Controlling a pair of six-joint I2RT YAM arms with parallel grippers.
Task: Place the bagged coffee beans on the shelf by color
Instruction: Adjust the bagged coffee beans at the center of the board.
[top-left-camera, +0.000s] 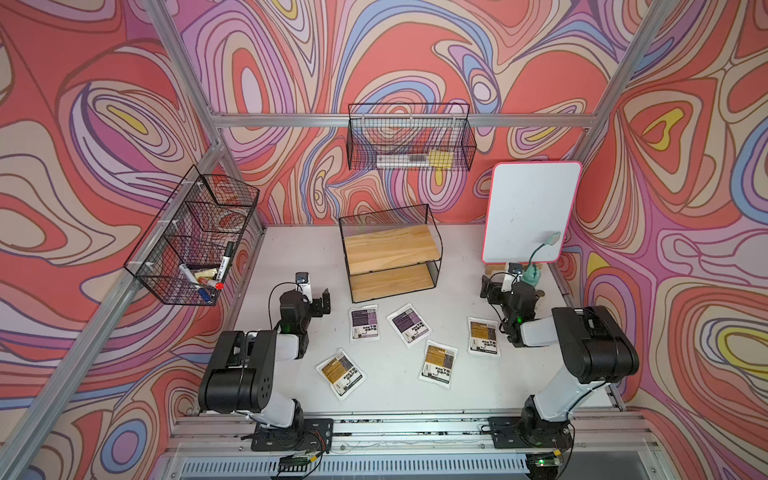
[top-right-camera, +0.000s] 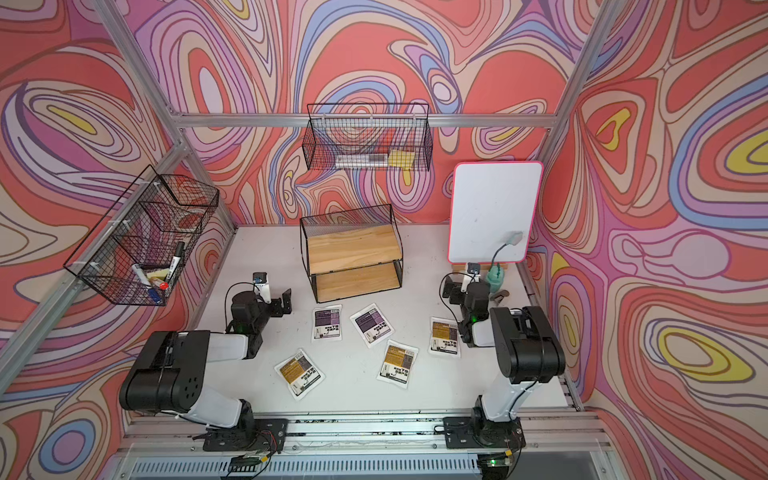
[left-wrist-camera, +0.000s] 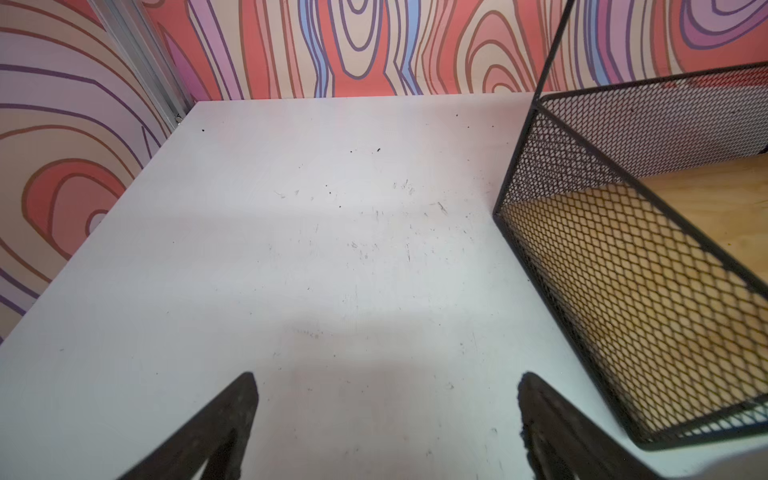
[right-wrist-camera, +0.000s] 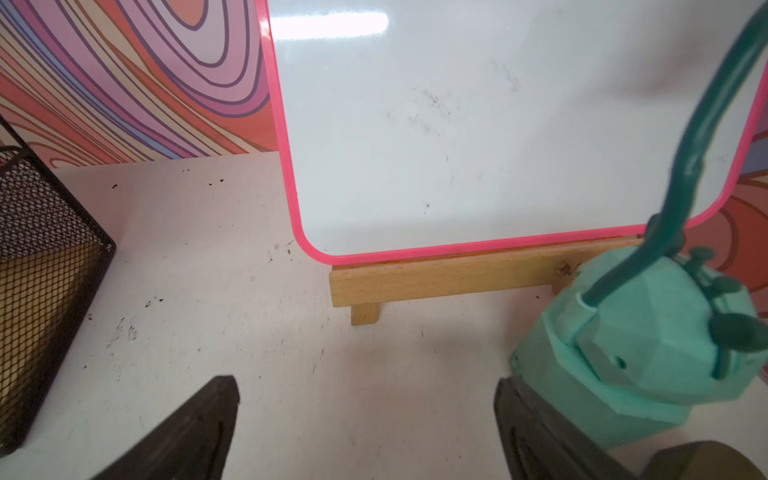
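We are counting five flat white pouches of bagged coffee beans (top-right-camera: 397, 364) lying on the white bench (top-left-camera: 386, 397) in front of the one two-tier wooden-board, black-wire shelf (top-left-camera: 390, 248): two purple-labelled pouches (top-left-camera: 365, 322) (top-left-camera: 409, 324) nearest it, three orange-brown-labelled pouches (top-left-camera: 483, 335) (top-left-camera: 437, 363) (top-left-camera: 340, 373) spread toward the front and right edges. The left gripper (left-wrist-camera: 386, 386) is hovering wide open, holding nothing; the right gripper (right-wrist-camera: 365, 390) is gaping fully, gripping nothing, facing the pink-framed whiteboard (right-wrist-camera: 457, 124).
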